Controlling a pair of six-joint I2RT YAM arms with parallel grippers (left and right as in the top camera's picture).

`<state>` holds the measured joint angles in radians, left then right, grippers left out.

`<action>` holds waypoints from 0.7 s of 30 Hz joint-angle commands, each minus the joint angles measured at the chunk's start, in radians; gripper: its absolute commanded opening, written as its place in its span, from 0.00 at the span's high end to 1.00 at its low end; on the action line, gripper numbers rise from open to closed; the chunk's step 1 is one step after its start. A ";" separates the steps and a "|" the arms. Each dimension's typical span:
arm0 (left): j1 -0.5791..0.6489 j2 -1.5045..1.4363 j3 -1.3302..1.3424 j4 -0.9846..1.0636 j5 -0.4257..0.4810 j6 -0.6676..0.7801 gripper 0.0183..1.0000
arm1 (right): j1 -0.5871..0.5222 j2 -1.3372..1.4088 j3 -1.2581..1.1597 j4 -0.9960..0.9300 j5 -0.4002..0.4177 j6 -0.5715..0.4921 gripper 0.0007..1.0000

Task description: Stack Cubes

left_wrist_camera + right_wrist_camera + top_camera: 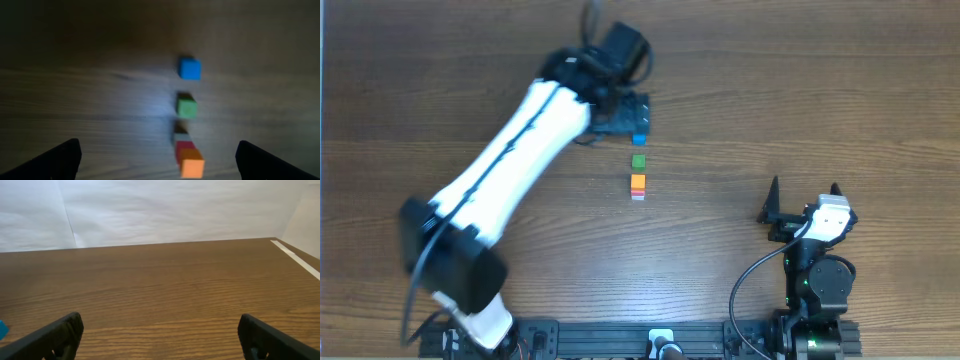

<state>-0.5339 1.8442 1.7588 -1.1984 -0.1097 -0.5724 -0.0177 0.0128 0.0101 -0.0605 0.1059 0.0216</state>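
Left end effector (157, 150): it is hanging above the row of cubes with its jaws spread wide. Its two dark fingers (60, 160) are sitting far apart, gripping nothing and touching nothing.
Left arm: the white-sleeved left arm (520, 150) is stretching diagonally from its base up the brown wood-grain surface (820, 80). In the top view its black wrist is showing just beside the far end of the row.
Small blue cube (190, 68): it is lying alone on the surface at one end of the row, apart from its neighbour.
Small green cube (186, 107): it is sitting alone on the surface between the blue one and the stack, touching neither.
Stack: the small orange cube (192, 167) is resting on top of a small red cube (184, 146). A pale block (181, 135) is showing beneath them, too blurred to tell more.
Row: the blue cube, the green cube and the stack are lining up in one straight line near the middle of the surface.
Right end effector (804, 195): it is also gaping wide, holding nothing, with bare wood between its black fingers (60, 335). It is held up near its own base, well apart from the cubes.
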 commanded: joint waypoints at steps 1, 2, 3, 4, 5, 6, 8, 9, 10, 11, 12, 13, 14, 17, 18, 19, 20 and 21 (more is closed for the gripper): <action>0.078 -0.241 -0.010 -0.010 -0.158 0.047 0.00 | 0.005 -0.007 -0.005 -0.004 -0.008 -0.004 0.01; 0.098 -0.284 -0.030 -0.006 -0.168 0.049 0.00 | 0.005 -0.007 -0.005 -0.004 -0.008 -0.004 0.01; 0.130 -0.351 -0.064 0.006 -0.183 0.056 0.00 | 0.005 -0.007 -0.005 -0.004 -0.008 -0.004 0.01; 0.152 -0.399 -0.094 0.024 -0.190 0.077 0.00 | 0.005 -0.007 -0.005 -0.004 -0.008 -0.004 0.01; 0.176 -0.446 -0.126 0.040 -0.195 0.092 0.00 | 0.005 -0.007 -0.005 -0.004 -0.008 -0.004 0.01; 0.199 -0.486 -0.153 0.054 -0.195 0.098 0.00 | 0.005 -0.007 -0.005 -0.004 -0.008 -0.004 0.01; 0.310 -0.659 -0.285 0.122 -0.187 0.148 0.00 | 0.005 -0.007 -0.005 -0.004 -0.008 -0.004 0.01; 0.337 -0.699 -0.318 0.144 -0.179 0.171 0.00 | 0.005 -0.007 -0.005 -0.004 -0.008 -0.004 0.01; 0.359 -0.732 -0.347 0.166 -0.169 0.189 0.00 | 0.005 -0.007 -0.005 -0.004 -0.008 -0.004 0.01; 0.387 -0.777 -0.386 0.199 -0.159 0.203 0.00 | 0.005 -0.007 -0.005 -0.004 -0.008 -0.004 0.01; 0.407 -0.811 -0.418 0.226 -0.156 0.203 0.00 | 0.005 -0.007 -0.005 -0.004 -0.008 -0.004 0.01; 0.428 -0.848 -0.455 0.258 -0.151 0.203 0.00 | 0.005 -0.007 -0.005 -0.004 -0.008 -0.004 0.01; 0.446 -0.889 -0.496 0.292 -0.148 0.203 0.00 | 0.005 -0.007 -0.005 -0.004 -0.008 -0.004 0.01; 0.463 -1.007 -0.628 0.397 -0.136 0.213 0.00 | 0.005 -0.007 -0.005 -0.004 -0.008 -0.004 0.01; 0.460 -1.042 -0.669 0.430 -0.118 0.227 0.00 | 0.005 -0.007 -0.005 -0.004 -0.008 -0.004 0.01; 0.454 -1.079 -0.718 0.465 -0.102 0.229 0.00 | 0.005 -0.007 -0.005 -0.004 -0.008 -0.004 0.01; 0.446 -1.114 -0.766 0.499 -0.090 0.229 0.00 | 0.005 -0.007 -0.005 -0.004 -0.008 -0.004 0.01; 0.436 -1.163 -0.833 0.545 -0.089 0.228 0.00 | 0.005 -0.007 -0.005 -0.004 -0.008 -0.004 0.01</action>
<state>-0.0795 0.7815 1.0737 -0.7269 -0.2440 -0.3809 -0.0177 0.0128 0.0101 -0.0608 0.1059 0.0223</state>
